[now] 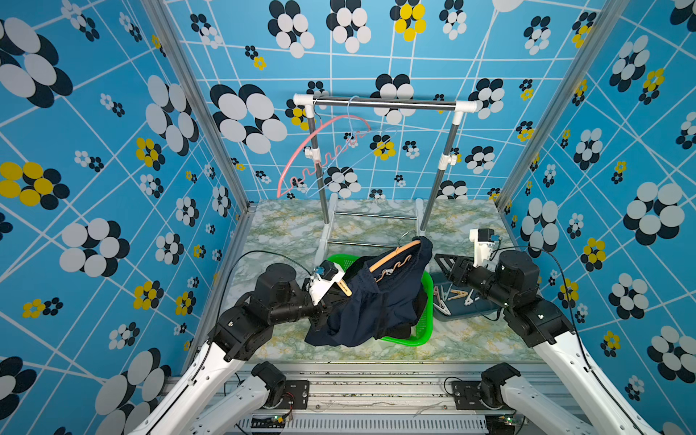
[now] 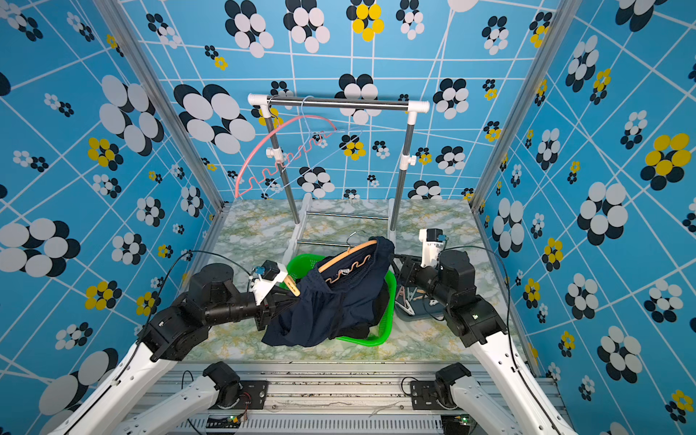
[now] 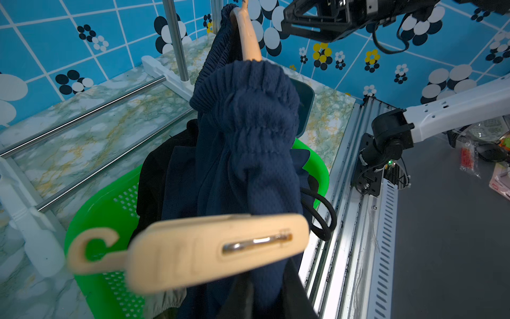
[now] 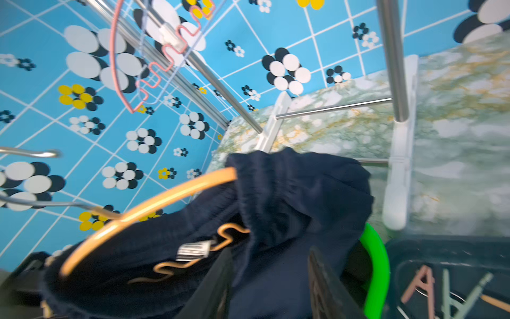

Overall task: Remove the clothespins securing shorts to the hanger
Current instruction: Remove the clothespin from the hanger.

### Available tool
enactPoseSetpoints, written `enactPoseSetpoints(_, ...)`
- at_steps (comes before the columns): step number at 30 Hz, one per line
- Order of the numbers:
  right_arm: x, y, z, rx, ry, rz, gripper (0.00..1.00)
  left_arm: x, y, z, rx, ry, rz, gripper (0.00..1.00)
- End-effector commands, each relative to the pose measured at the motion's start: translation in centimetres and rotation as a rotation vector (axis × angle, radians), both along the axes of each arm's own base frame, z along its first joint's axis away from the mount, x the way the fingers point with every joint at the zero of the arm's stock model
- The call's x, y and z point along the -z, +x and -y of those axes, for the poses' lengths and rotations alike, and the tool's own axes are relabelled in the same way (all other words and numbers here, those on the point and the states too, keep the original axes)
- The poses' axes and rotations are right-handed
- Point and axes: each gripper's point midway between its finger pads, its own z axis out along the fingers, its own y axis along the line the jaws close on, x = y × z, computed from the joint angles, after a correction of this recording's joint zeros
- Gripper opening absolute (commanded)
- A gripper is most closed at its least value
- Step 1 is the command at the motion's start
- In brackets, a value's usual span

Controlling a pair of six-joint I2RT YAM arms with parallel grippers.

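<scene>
Left gripper point(image 1: 333, 301) is sitting left of centre in both top views, its jaws pressed together on a fold of the navy shorts point(image 1: 376, 301). In the left wrist view, a tan clothespin point(image 3: 218, 251) is lying across the lower middle of the frame, just above the dark fingers point(image 3: 242, 298) and against the bunched waistband. In a top view the same pin shows as a pale sliver at the shorts' left edge.

The navy shorts are draping off the orange hanger point(image 1: 395, 254) and spilling over the green basket point(image 1: 422, 339) at centre. Black shorts point(image 3: 154, 179) are lying under them in the basket.

Right gripper point(image 1: 442, 268) is hovering right of centre, beside the hanger's far end, with its jaws apart and nothing between them. The loose clothespins point(image 1: 452, 297) are resting in the dark tray point(image 1: 486, 310) just right of the basket.

Upper centre: the rail rack point(image 1: 384, 103) is carrying a bare pink hanger point(image 1: 320, 150).
</scene>
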Motion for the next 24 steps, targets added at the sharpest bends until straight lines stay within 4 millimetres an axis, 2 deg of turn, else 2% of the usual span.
enactPoseSetpoints(1, -5.1, -0.7, -2.0, -0.067, 0.045, 0.177, 0.44, -3.3, 2.0, 0.7, -0.042, -0.045, 0.162, 0.00)
enactPoseSetpoints(4, -6.1, -0.8, -3.4, -0.104, 0.033, 0.242, 0.45, -3.4, 2.3, 1.4, -0.028, -0.065, 0.164, 0.00)
enactPoseSetpoints(13, -6.9, -0.1, -6.6, -0.167, -0.033, 0.323, 0.46, -3.8, 2.8, 2.0, -0.031, -0.091, 0.168, 0.00)
enactPoseSetpoints(21, -7.0, 1.1, -8.5, -0.188, -0.099, 0.352, 0.45, -3.6, 2.9, 2.2, -0.028, -0.100, 0.152, 0.00)
enactPoseSetpoints(24, -6.8, 1.6, -8.8, -0.187, -0.111, 0.350, 0.41, -3.7, 2.8, 2.3, -0.021, -0.107, 0.152, 0.00)
